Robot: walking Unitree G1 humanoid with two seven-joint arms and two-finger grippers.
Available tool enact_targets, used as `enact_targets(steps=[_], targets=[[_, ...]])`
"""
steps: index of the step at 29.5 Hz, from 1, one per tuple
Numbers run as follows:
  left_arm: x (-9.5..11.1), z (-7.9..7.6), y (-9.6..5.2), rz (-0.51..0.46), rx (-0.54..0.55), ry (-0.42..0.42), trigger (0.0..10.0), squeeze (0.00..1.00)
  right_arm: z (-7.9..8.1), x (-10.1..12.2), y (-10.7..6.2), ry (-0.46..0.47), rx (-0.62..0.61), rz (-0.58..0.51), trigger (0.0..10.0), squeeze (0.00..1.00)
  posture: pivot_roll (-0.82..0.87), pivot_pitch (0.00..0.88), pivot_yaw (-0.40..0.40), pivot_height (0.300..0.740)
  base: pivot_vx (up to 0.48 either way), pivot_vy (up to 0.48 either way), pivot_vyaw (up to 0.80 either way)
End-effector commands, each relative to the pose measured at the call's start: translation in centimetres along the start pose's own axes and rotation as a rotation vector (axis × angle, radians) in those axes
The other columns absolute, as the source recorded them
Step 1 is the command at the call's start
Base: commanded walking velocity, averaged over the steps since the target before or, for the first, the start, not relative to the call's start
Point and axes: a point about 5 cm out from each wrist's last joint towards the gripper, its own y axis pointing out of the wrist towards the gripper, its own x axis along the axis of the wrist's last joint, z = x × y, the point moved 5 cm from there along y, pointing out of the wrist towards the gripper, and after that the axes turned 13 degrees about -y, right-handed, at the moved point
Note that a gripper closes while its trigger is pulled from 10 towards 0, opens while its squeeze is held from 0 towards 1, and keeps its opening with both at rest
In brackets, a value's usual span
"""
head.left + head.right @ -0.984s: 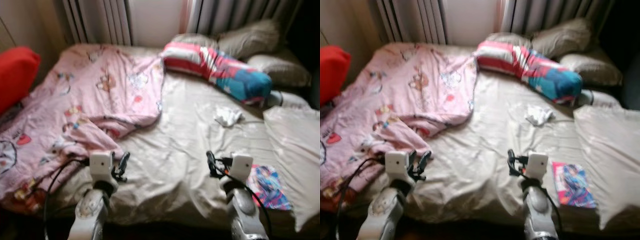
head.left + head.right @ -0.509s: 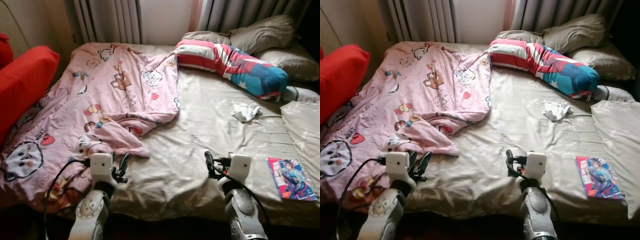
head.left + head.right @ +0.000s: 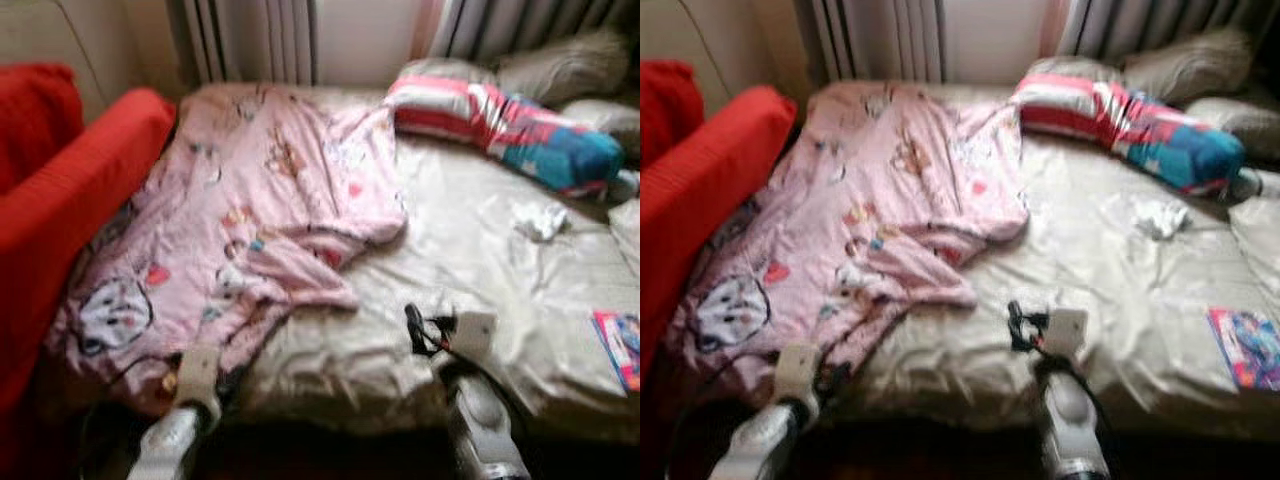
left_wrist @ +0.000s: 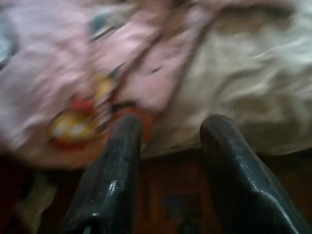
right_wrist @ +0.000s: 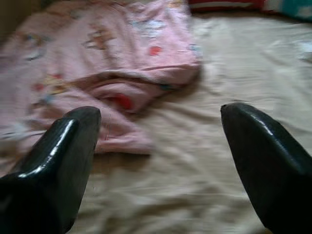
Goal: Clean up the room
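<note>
left eye view, a little blurred: a bed with a rumpled beige sheet (image 3: 470, 270) takes up the middle. a pink cartoon-print blanket (image 3: 250, 220) lies crumpled over its left half, one corner hanging off the near edge. a bright red cushioned sofa (image 3: 70, 200) stands just beside the bed on the left. at the head, a long red, white and blue striped bolster pillow (image 3: 510, 125) rests in front of two grey-beige pillows (image 3: 565, 65). a small crumpled white cloth (image 3: 545, 220) sits on the bare sheet below the bolster, and a colourful picture book (image 3: 620, 345) lies flat at the right edge. the left gripper's silver arm (image 3: 185, 405) sits low by the blanket's hanging corner; the right gripper (image 3: 415, 330) hovers over the near edge of the sheet.

right eye view: same scene — the book (image 3: 1245, 345) lies well apart from the white cloth (image 3: 1160, 215), and pale vertical curtains (image 3: 880, 40) hang behind the bed.

left wrist view: the left gripper (image 4: 170, 129) has its two black fingers (image 4: 109, 175) spread with a clear gap, nothing between them, above the bed's edge where blanket meets sheet.

right wrist view: the right gripper (image 5: 161, 119) — fingers (image 5: 63, 156) set wide, holding nothing, sheet and blanket fold ahead.
</note>
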Motion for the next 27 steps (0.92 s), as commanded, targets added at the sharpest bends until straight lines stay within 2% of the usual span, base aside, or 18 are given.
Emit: enact_targets(steps=[1,6,12,19,27], targets=[[-3.0,0.6,-0.5,0.093,0.026,0.003,10.0,0.0,-0.3,-0.3,-0.1,-0.003,-0.008,0.011,10.0,0.0,0.11,0.195,-0.001,0.74,0.0,0.0,0.0],[-7.8,1.9,-1.8,0.259,0.085,-0.005,10.0,0.0,-0.4,-0.2,0.0,0.0,-0.011,0.007,10.0,0.0,0.1,0.203,0.003,0.74,0.0,0.0,0.0],[-10.8,3.1,-3.5,0.352,0.142,-0.051,10.0,0.0,-0.5,-0.3,0.0,-0.002,-0.018,0.01,10.0,0.0,0.1,0.21,0.004,0.74,0.0,0.0,0.0],[-13.6,3.8,-5.3,0.421,0.194,-0.122,10.0,0.0,-0.3,-0.3,0.0,-0.006,-0.014,0.011,10.0,0.0,0.1,0.216,0.006,0.74,0.0,0.0,0.0],[-14.0,3.8,-5.7,0.429,0.182,-0.127,10.0,0.0,-0.6,-0.6,-0.3,-0.013,-0.019,0.019,10.0,0.0,0.1,0.223,0.009,0.74,0.0,0.0,0.0]])
